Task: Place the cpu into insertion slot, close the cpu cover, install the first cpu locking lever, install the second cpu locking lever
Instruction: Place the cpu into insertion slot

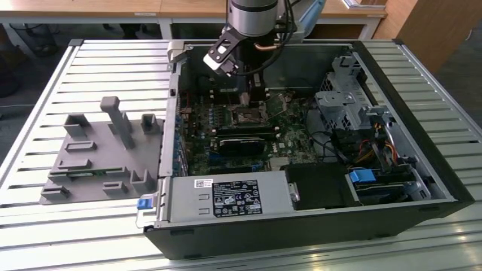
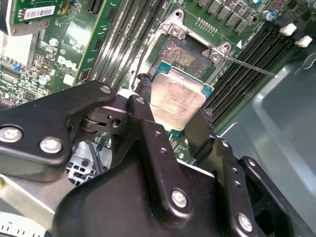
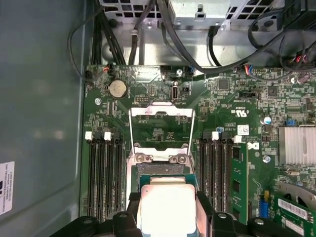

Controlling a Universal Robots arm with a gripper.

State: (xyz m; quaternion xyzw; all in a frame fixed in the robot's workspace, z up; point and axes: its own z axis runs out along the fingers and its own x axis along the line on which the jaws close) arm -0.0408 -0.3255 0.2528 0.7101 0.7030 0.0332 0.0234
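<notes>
Clamping the cpu (image 2: 177, 98), gripper (image 2: 174, 111) hangs just above the bare slot (image 2: 183, 52); cover (image 3: 161, 112) stands open, so seating, cover closing and both levers (image 2: 249, 65) are left.

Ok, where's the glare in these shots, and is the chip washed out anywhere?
First wrist view: the cpu is washed nearly white. Second wrist view: its face shows only a dull sheen. Exterior view: the slatted table glares at lower left; the case interior is dim.
</notes>
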